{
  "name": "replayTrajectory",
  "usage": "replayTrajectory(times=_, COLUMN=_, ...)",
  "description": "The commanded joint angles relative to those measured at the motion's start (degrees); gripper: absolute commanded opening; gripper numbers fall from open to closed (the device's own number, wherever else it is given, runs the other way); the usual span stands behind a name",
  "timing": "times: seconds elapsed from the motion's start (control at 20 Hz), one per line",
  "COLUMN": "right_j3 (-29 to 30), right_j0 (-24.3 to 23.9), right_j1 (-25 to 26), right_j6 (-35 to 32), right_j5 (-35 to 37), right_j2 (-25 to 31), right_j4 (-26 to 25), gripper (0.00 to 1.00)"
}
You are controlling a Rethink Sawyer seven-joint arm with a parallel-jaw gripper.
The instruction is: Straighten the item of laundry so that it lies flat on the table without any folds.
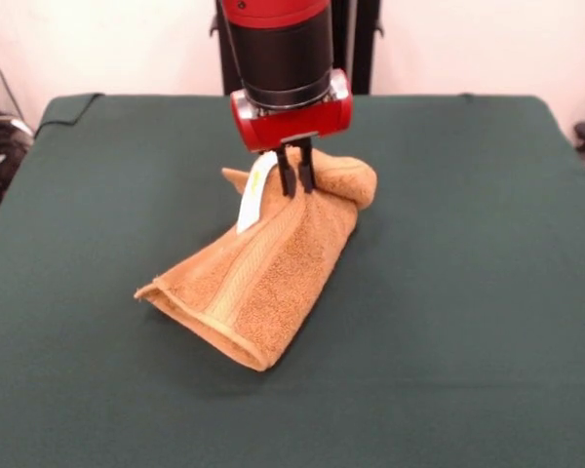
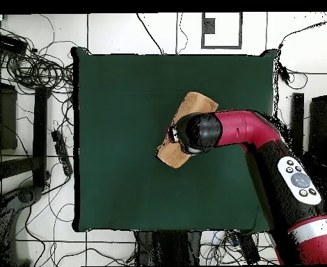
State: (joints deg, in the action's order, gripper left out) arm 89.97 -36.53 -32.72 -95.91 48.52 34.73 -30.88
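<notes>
Closest to the front camera is just bare green table (image 1: 448,370), nothing on it down there. A bit further back the towel (image 1: 263,278) starts: its low end sits on the cloth as a folded, doubled-over edge, with a flat woven band running up along it. From there it slopes up and away toward the middle of the table, bunched into a sort of cone shape, definitely not flat. The little white label (image 1: 254,195) dangles off the raised part. At the top, the gripper (image 1: 296,174) has its two black fingers pinched narrow on a rolled-over bit of the towel, holding that end up. From overhead the red arm (image 2: 264,135) covers most of the towel, roughly mid-table.
</notes>
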Motion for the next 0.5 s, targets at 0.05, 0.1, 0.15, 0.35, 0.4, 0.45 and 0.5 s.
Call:
replayTrajectory(times=0.05, right_j3=4.6, right_j0=-0.1, right_j1=0.8, right_j6=19.1, right_j5=8.8, right_j2=8.1, right_j4=1.7, gripper=0.0)
replayTrajectory(times=0.1, right_j3=4.5, right_j0=-0.4, right_j1=0.9, right_j6=19.8, right_j5=9.0, right_j2=8.4, right_j4=1.2, gripper=0.0)
replayTrajectory(times=0.15, right_j3=3.7, right_j0=-0.8, right_j1=1.5, right_j6=21.4, right_j5=9.5, right_j2=9.0, right_j4=0.6, gripper=0.0)
replayTrajectory(times=0.35, right_j3=-2.2, right_j0=-1.6, right_j1=6.3, right_j6=29.5, right_j5=15.5, right_j2=11.2, right_j4=-0.1, gripper=0.0)
replayTrajectory(times=0.4, right_j3=-4.2, right_j0=-1.7, right_j1=8.0, right_j6=31.9, right_j5=17.8, right_j2=11.8, right_j4=0.1, gripper=0.0)
replayTrajectory(times=0.45, right_j3=-6.1, right_j0=-1.5, right_j1=9.2, right_j6=33.8, right_j5=19.8, right_j2=12.0, right_j4=0.1, gripper=0.0)
replayTrajectory(times=0.5, right_j3=-7.3, right_j0=-1.4, right_j1=9.9, right_j6=35.0, right_j5=21.0, right_j2=12.0, right_j4=-0.1, gripper=0.0)
